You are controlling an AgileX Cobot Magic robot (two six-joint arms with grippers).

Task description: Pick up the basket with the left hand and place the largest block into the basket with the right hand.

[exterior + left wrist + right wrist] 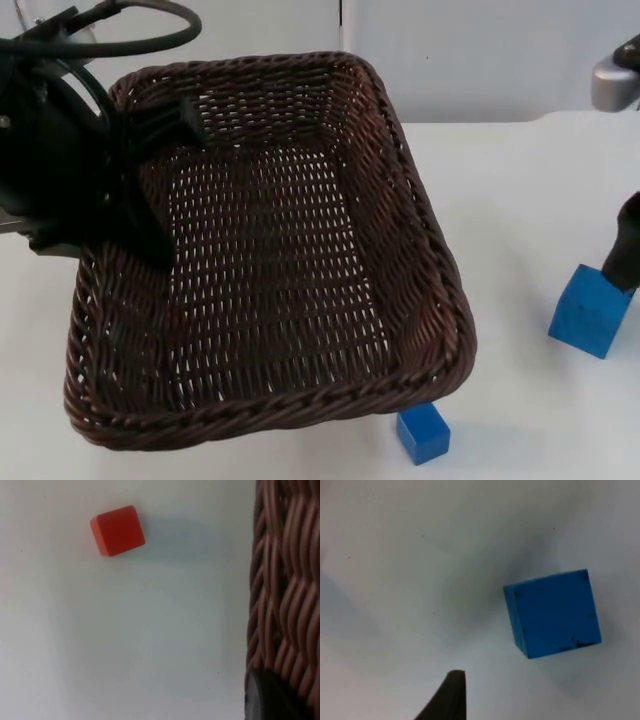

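A: While the left gripper holds the basket by its far-left rim, where's the largest block?

B: Near the tabletop's right edge, right gripper just above; fingers open. Rigid, light; take opposite flat faces.

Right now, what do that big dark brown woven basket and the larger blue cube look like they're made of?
Dark brown woven basket: wicker or plastic rattan, judging by its braided strands with a slight sheen. Larger blue cube: probably painted wood or foam; matte flat faces, with small dark scuffs seen from the right wrist.
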